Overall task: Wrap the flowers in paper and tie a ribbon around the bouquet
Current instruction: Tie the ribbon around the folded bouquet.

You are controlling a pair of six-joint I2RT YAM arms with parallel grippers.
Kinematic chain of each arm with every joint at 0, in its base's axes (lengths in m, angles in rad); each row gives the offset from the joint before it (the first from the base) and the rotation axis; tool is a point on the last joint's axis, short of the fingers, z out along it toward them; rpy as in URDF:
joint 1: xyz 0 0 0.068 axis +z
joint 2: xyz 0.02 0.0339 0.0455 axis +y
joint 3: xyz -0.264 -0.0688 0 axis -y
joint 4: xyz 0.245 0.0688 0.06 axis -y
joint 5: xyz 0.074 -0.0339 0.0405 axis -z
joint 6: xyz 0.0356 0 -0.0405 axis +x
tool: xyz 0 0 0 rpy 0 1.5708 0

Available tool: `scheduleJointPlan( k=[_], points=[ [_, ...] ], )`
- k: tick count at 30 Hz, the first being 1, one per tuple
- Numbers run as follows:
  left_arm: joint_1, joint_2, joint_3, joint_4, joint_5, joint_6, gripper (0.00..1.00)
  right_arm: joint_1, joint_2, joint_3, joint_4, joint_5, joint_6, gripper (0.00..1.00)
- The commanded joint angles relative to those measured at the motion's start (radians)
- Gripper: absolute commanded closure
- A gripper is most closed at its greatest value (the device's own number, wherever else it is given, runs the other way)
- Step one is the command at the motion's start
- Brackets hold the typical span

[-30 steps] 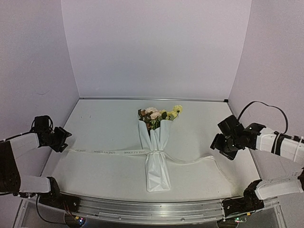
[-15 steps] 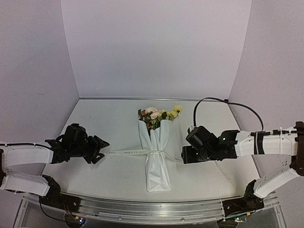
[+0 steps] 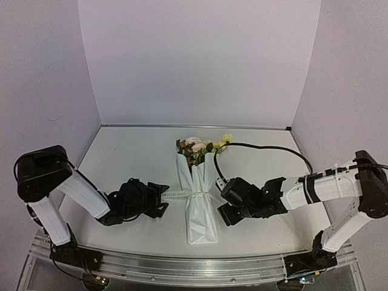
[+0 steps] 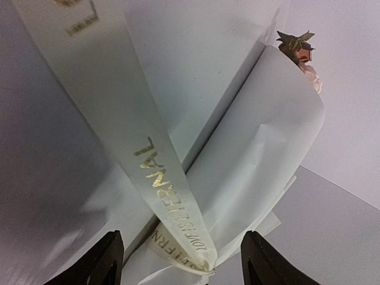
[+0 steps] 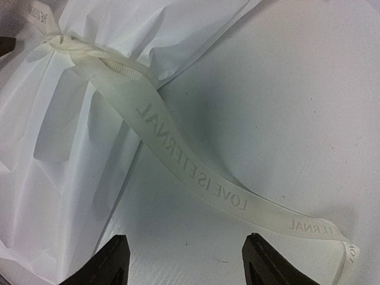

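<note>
The bouquet (image 3: 200, 213) lies flat, ribbon (image 5: 196, 175) knotted round its middle. Just left of the bouquet the left gripper (image 4: 185, 259) is spread, one ribbon tail running between its fingers. Just right of the bouquet the right gripper (image 5: 187, 261) is spread beside the other tail.

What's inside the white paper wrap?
The flowers: blooms and leaves poke out at the far end of the paper. The stems are covered, where the ribbon cinches it.
</note>
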Motion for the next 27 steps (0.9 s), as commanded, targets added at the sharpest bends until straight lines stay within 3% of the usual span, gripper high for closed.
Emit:
scheduleJointPlan(
  k=[1, 9, 14, 20, 23, 24, 27],
  points=[
    [-0.012, 0.111, 0.087, 0.216, -0.063, -0.252, 0.30, 0.024, 0.048, 0.049, 0.019, 0.054, -0.050, 0.31],
    [-0.011, 0.224, 0.153, 0.260, -0.072, -0.273, 0.41, 0.027, 0.151, 0.111, 0.024, 0.083, -0.094, 0.27],
    [0.002, 0.248, 0.156, 0.251, -0.070, -0.258, 0.56, 0.027, 0.215, 0.153, 0.032, 0.147, -0.121, 0.32],
    [0.051, 0.263, 0.150, 0.258, -0.024, -0.195, 0.76, 0.028, 0.276, 0.201, 0.046, 0.205, -0.123, 0.59],
    [0.078, 0.271, 0.153, 0.268, 0.024, -0.133, 0.91, 0.027, 0.274, 0.208, 0.047, 0.226, -0.105, 0.94],
    [0.091, 0.268, 0.145, 0.272, 0.048, -0.113, 0.96, 0.027, 0.268, 0.207, 0.045, 0.236, -0.096, 1.00],
    [0.132, 0.220, 0.118, 0.238, 0.117, -0.001, 1.00, 0.027, 0.241, 0.209, 0.012, 0.251, -0.050, 1.00]
  ],
)
